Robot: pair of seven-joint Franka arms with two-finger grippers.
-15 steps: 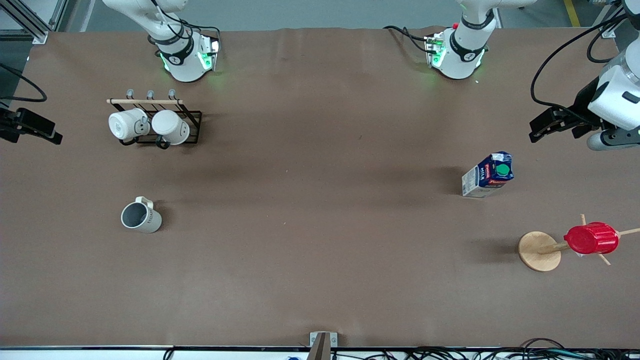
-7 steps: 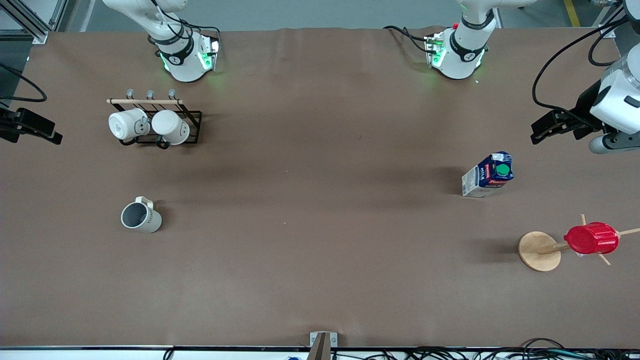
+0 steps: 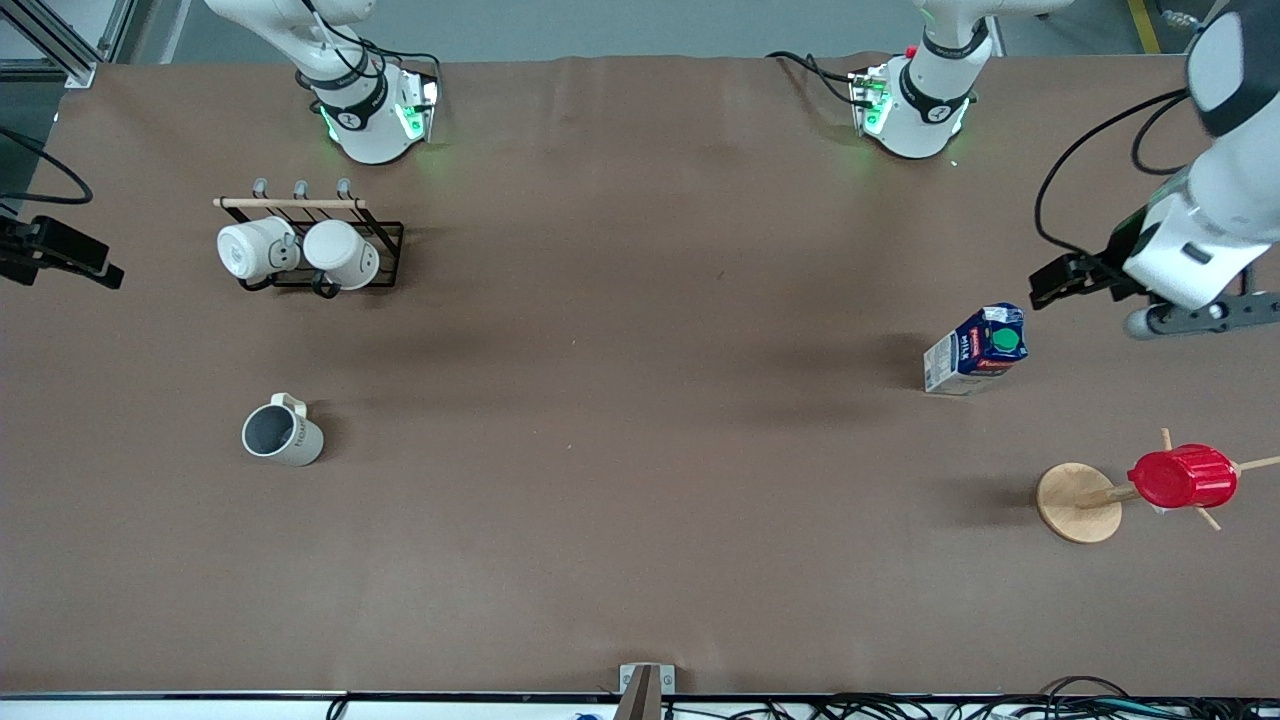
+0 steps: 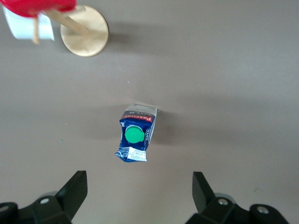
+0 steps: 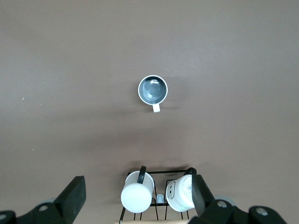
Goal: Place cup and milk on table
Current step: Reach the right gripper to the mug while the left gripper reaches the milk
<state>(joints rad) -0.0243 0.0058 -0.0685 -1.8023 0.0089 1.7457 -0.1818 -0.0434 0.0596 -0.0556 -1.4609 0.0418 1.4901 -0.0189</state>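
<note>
The cup (image 3: 282, 435) stands upright on the table (image 3: 640, 400) toward the right arm's end; it also shows in the right wrist view (image 5: 153, 89). The milk (image 3: 978, 350) stands on the table toward the left arm's end, green cap up, and shows in the left wrist view (image 4: 135, 137). My left gripper (image 3: 1195, 318) hangs high in the air beside the milk, nearer the table's end; in its wrist view it (image 4: 138, 179) is open and empty. My right gripper (image 5: 138, 186) is open and empty, high over the mug rack; only a black part of it (image 3: 60, 255) shows at the front view's edge.
A black wire rack (image 3: 385, 245) with two white mugs (image 3: 300, 250) stands farther from the front camera than the cup. A wooden stand with a round base (image 3: 1075, 502) holds a red ribbed cup (image 3: 1182, 477), nearer the front camera than the milk.
My left arm has swung in over the table toward the milk. The right arm, the cup and the milk have not moved.
</note>
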